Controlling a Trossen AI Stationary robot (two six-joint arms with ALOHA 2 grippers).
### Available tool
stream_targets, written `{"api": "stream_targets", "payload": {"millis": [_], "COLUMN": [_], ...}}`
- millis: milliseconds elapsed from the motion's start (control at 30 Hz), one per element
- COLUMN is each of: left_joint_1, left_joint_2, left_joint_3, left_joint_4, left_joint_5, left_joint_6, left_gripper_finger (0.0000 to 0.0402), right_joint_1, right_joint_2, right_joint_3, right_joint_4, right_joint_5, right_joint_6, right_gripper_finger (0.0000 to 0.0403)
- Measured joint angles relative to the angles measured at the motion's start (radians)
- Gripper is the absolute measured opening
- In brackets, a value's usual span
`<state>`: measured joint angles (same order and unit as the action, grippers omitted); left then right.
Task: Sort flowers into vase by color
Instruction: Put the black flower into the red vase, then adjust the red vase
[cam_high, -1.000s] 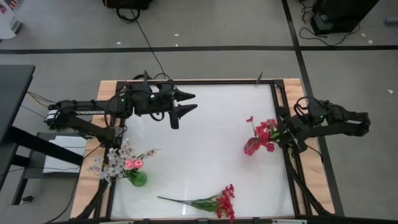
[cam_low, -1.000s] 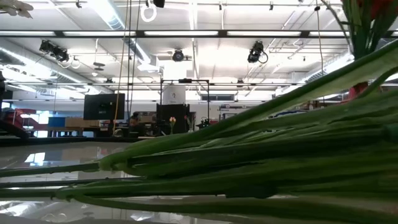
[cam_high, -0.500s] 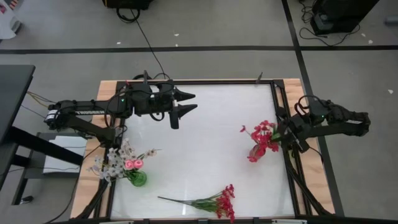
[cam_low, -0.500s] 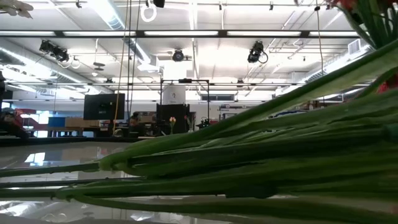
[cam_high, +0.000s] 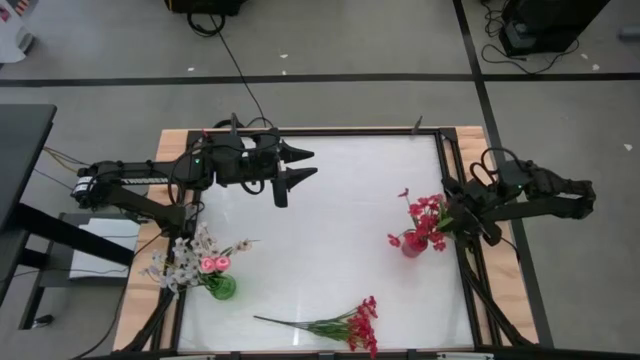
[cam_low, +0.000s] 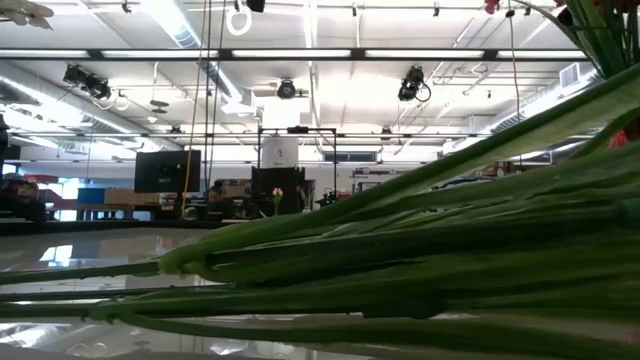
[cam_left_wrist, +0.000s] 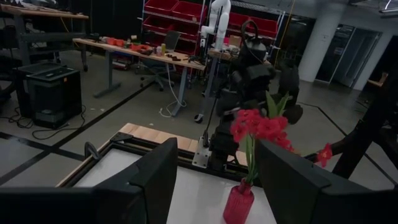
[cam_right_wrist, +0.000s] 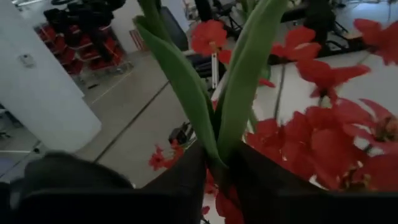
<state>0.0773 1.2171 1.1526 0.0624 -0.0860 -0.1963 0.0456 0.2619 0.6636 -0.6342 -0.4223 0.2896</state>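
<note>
At right centre of the high view, the right gripper (cam_high: 452, 215) pinches the upright green stems of red blossom sprays (cam_high: 425, 216) in a small red vase (cam_high: 412, 245), while the left gripper (cam_high: 300, 165) hovers parted upper left, much farther off.

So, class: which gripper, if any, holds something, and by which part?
The right gripper pinches the red flowers by their green stems; the left gripper holds nothing.
</note>
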Motion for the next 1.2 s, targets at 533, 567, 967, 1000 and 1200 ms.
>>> {"api": "stream_targets", "payload": {"millis": [533,567,967,1000,1200], "left_joint_1": [0.000,0.000,0.000,0.000,0.000], "left_joint_2": [0.000,0.000,0.000,0.000,0.000], "left_joint_3": [0.000,0.000,0.000,0.000,0.000], "left_joint_4": [0.000,0.000,0.000,0.000,0.000], "left_joint_5": [0.000,0.000,0.000,0.000,0.000], "left_joint_6": [0.000,0.000,-0.001,-0.001,0.000], "left_gripper_finger": [0.0220,0.0220,0.0220,0.0220,0.0220], "right_joint_1": [0.000,0.000,0.000,0.000,0.001], "right_joint_2": [-0.003,-0.003,-0.003,-0.003,-0.004], "right_joint_3": [0.143,0.153,0.309,0.318,0.246], "right_joint_4": [-0.116,-0.127,-0.265,-0.289,-0.377], "right_joint_5": [0.115,0.127,0.629,0.696,0.745], "right_joint_6": [-0.049,-0.059,-0.046,-0.038,0.090], "right_gripper_finger": [0.0197,0.0197,0.0196,0.0196,0.0179]}}
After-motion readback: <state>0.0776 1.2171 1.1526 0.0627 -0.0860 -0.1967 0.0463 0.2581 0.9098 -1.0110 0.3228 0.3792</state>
